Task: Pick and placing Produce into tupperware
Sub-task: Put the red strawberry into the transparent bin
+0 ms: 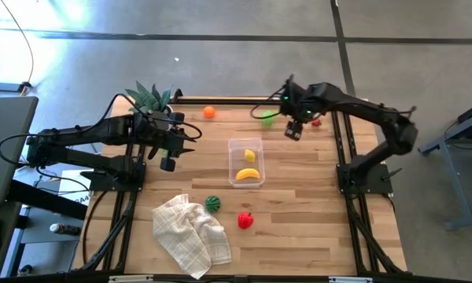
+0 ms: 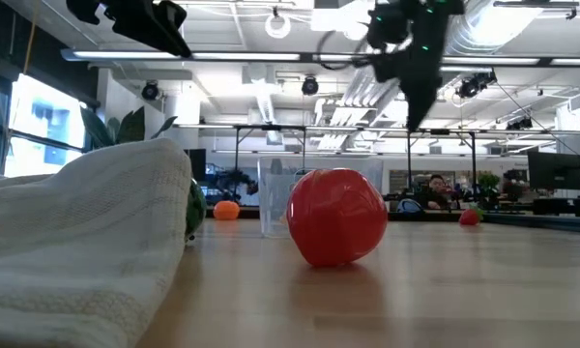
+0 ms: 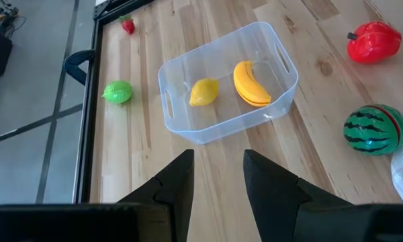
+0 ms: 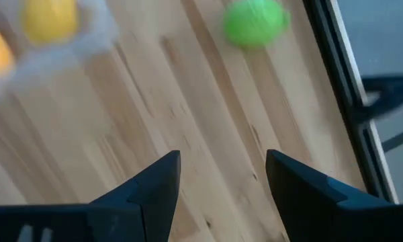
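Note:
The clear tupperware stands mid-table with a yellow lemon and a yellow banana lying in it. Loose on the wood lie an orange ball, a green piece, a small red piece, a striped melon and a red pepper. My left gripper hangs open above the table to the tub's left, with nothing between its fingers. My right gripper is open over bare wood to the right of the green piece.
A white checked cloth lies crumpled at the near left, beside the melon. A spiky green plant stands at the far left corner. A black frame rail runs along the table's right side.

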You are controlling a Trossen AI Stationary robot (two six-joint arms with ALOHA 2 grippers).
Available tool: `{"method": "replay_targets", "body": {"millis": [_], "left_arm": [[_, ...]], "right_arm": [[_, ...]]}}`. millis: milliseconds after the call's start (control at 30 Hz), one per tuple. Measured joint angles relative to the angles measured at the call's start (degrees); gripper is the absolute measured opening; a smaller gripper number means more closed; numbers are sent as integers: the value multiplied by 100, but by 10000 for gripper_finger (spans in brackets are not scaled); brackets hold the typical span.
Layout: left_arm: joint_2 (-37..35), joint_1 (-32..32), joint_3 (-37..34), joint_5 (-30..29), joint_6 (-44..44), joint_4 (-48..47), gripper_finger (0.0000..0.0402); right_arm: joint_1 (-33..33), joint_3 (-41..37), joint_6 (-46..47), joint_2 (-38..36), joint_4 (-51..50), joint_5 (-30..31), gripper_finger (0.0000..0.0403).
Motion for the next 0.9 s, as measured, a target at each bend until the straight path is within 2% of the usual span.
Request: {"method": "replay_targets", "body": {"millis": [233, 533, 700, 900], "left_arm": [[1, 0, 0, 0, 0, 0, 117], [1, 0, 0, 1, -2, 0, 117], [0, 0, 0, 0, 0, 0, 117], [1, 0, 0, 2, -1, 0, 117]], "right_arm": [[-838, -1413, -463, -681, 330, -1, 210], [-1800, -2365, -596, -496, 1034, -8, 210], [-2034, -2342, 258, -337, 1180, 0, 210], [-2288, -2207, 1768, -329, 1447, -107, 210]]}}
